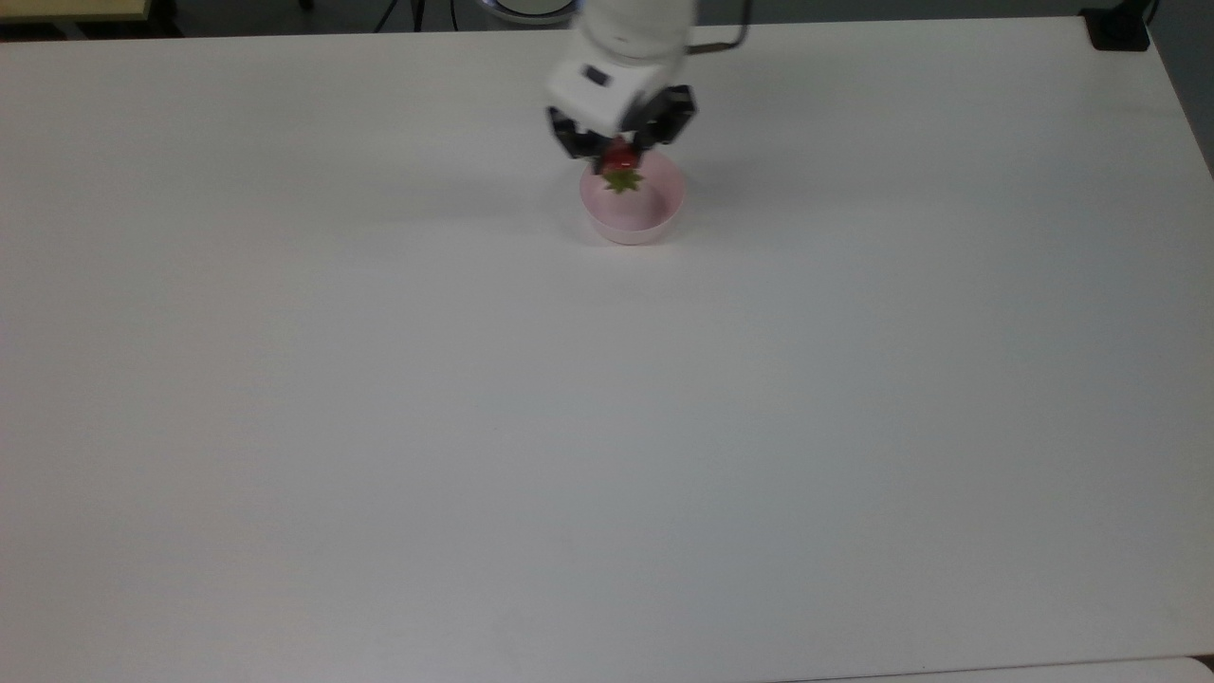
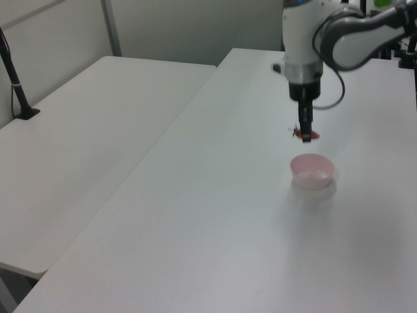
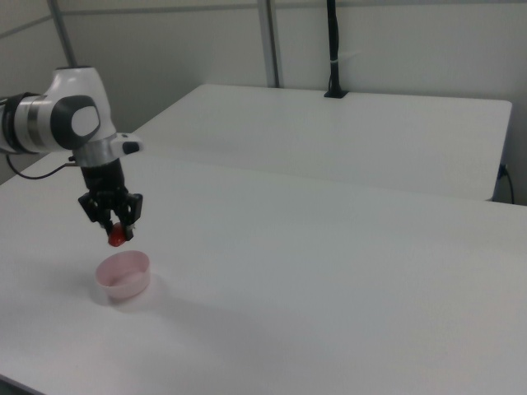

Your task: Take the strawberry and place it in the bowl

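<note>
My gripper [image 1: 621,156] [image 2: 305,134] [image 3: 118,230] is shut on the red strawberry [image 1: 621,167] [image 2: 305,135] [image 3: 118,236], whose green cap points down in the top view. It hangs in the air just above the far rim of the pale pink bowl [image 1: 633,209] [image 2: 313,171] [image 3: 123,274]. The bowl stands on the white table [image 1: 607,427] and looks empty inside.
A second white table [image 2: 85,137] [image 3: 346,132] adjoins this one. A black post [image 2: 14,78] [image 3: 333,49] stands on it. A black clamp [image 1: 1117,28] sits at the top view's upper right corner.
</note>
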Robot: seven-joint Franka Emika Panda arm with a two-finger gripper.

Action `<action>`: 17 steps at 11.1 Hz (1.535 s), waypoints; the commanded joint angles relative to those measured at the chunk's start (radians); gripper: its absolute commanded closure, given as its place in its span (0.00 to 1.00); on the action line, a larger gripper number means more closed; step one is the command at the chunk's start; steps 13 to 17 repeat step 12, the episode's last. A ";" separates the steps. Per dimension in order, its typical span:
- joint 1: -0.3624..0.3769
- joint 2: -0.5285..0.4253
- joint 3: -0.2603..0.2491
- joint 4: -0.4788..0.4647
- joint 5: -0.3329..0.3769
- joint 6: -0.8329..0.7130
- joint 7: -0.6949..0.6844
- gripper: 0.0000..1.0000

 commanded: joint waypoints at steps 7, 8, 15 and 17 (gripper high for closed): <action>-0.131 -0.042 0.068 0.112 -0.009 -0.041 0.194 0.00; -0.222 -0.049 0.094 0.205 -0.009 -0.131 0.196 0.00; -0.336 -0.056 0.085 0.313 0.002 -0.244 0.042 0.00; -0.336 -0.056 0.085 0.313 0.002 -0.244 0.042 0.00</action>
